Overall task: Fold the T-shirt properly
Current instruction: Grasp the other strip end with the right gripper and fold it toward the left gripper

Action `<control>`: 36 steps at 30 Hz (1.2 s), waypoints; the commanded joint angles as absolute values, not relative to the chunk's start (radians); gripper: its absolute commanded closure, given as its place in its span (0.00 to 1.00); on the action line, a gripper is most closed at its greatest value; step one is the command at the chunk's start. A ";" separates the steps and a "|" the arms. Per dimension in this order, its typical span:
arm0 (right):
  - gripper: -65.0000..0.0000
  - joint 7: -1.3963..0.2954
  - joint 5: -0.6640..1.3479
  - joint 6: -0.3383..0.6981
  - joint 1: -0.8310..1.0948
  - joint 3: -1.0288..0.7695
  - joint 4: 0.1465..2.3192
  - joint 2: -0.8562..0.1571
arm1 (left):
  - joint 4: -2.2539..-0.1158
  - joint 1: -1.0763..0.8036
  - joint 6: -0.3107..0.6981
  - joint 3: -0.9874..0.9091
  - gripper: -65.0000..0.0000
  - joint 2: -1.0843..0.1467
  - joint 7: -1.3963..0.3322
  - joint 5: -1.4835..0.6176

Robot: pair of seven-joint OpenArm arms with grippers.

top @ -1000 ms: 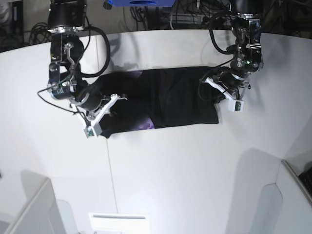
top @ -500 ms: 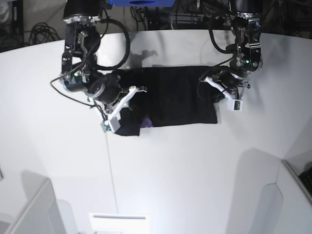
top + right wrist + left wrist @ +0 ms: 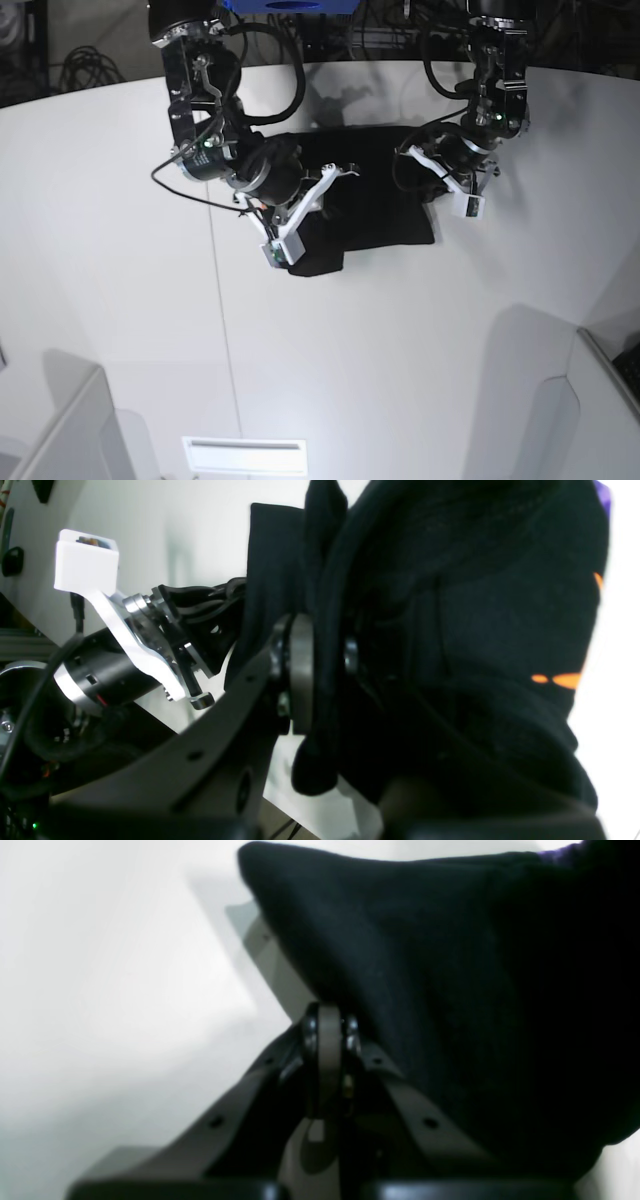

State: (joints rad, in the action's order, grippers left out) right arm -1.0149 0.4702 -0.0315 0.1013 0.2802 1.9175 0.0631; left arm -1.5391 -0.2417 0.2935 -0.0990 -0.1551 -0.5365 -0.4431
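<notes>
Right gripper point(image 3: 320, 665) is clamped tight on a bunched edge of the large black cotton T-shirt point(image 3: 385, 205), purple and orange print showing beside it. Left gripper point(image 3: 327, 1030) pinches the shirt's opposite edge, cloth draped over it above the white table point(image 3: 400, 340).

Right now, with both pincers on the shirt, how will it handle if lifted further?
Probably floppy: the shirt drapes and bunches around the right pincer. Likely light, since it hangs off the left pincer in a soft fold. It looks unlikely to slip.

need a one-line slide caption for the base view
Both grippers, right and left, pinch the black T-shirt mid-fold on the white table.
</notes>
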 commanded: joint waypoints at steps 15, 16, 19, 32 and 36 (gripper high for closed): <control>1.00 -0.875 0.490 -0.133 0.104 0.421 1.874 0.067 | -1.543 -0.249 0.294 -0.096 1.00 -0.162 -0.581 -0.429; 1.00 -0.866 0.490 -0.137 0.104 0.433 1.865 0.067 | -1.544 -0.255 0.294 -0.097 1.00 -0.162 -0.581 -0.429; 1.00 -0.842 0.490 -0.140 0.091 0.447 1.822 0.068 | -1.550 -0.260 0.294 -0.097 1.00 -0.162 -0.581 -0.429; 1.00 -0.803 0.490 -0.142 0.054 0.509 1.733 0.076 | -1.564 -0.260 0.294 -0.099 1.00 -0.163 -0.581 -0.429; 1.00 -0.802 0.490 -0.142 0.051 0.509 1.704 0.077 | -1.564 -0.262 0.294 -0.099 1.00 -0.163 -0.581 -0.429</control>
State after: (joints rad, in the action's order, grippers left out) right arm -0.8150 0.4744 -0.1501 0.0647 0.5079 1.6886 0.0639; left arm -1.5585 -0.2554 0.2962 -0.0975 -0.1581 -0.5495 -0.4458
